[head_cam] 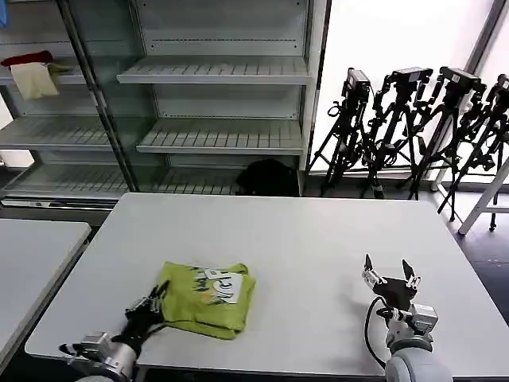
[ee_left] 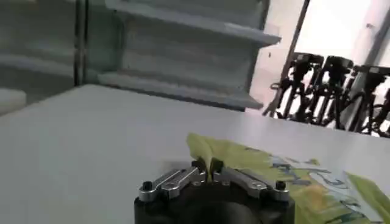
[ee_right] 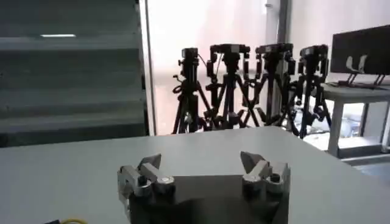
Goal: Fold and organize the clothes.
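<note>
On the head view the T-shirt lies as a compact folded packet on the counter, at about 7 o'clock from the counter's middle and close to the near edge. The white-and-blue print faces up. I judge that the folding is almost done, because the sleeves are no longer spread out and the packet is roughly square.

My left gripper is at the packet's left edge, at its 9 o'clock side. On the left wrist view the two fingers are pressed together with a thin yellow-green border of cloth between them, so I take it that they are grasping the edge of the T-shirt. I think this hold is there to straighten or pull the packet, as the edge is the only part thin enough to pinch. The left arm comes in low from the near left corner of the counter, almost flat on the surface.

My right gripper waits well apart from the shirt, at about 4 o'clock from the counter's middle. It points away from me toward the far edge, and its fingers are spread wide and hold nothing. I judge this arm is parked there so that it does not disturb the cloth.
</note>
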You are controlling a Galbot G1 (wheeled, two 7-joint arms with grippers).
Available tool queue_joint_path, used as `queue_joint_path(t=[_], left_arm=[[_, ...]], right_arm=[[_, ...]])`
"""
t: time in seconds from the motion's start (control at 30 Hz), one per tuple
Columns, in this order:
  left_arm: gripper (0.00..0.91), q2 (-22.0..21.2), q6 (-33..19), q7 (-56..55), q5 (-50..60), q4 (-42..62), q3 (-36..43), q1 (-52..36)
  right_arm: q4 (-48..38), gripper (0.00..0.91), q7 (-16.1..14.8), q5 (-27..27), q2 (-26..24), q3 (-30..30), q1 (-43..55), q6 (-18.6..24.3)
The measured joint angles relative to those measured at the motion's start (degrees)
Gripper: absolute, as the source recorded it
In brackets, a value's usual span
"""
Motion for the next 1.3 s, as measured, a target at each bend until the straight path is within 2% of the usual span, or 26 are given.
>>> queue_joint_path(t=[0.23,0.53,0.73,0.83,0.9,1.13,1.3], left_arm=[[0.000,6.9,-0.5,3.1,2.0,2.3,-9.8,-0.1],[0.000,19.6,0.3,5.6,4.1,4.9,-22.1,-0.9],[0.000,24.7,2.1,5.8,6.9,2.4,-25.5,-1.7],[0.000,24.2,2.4,5.7,10.4,-0.1,-24.0,-2.1],[0.000,22.3,2.2,5.7,13.7,-1.0,-21.4,-2.3],[0.000,10.9,-2.6,4.1,27.6,3.1,-4.4,-3.9],[0.000,4.5,-4.3,2.3,33.1,5.4,7.6,-6.3]], right_arm=[[-0.1,0.907,0.3,0.6,0.0,-0.3,-0.5,0.3],[-0.1,0.907,0.5,1.4,-0.5,0.0,-1.5,1.1],[-0.6,0.907,0.7,1.9,-0.9,0.5,-2.5,2.0],[-1.1,0.907,0.8,1.9,-0.9,0.6,-3.0,2.4],[-1.4,0.907,0.9,1.9,-0.9,0.6,-3.3,2.8],[-1.7,0.907,1.1,1.9,-1.0,1.2,-4.7,3.8],[-1.6,0.907,1.0,1.9,-1.3,1.6,-5.8,4.4]])
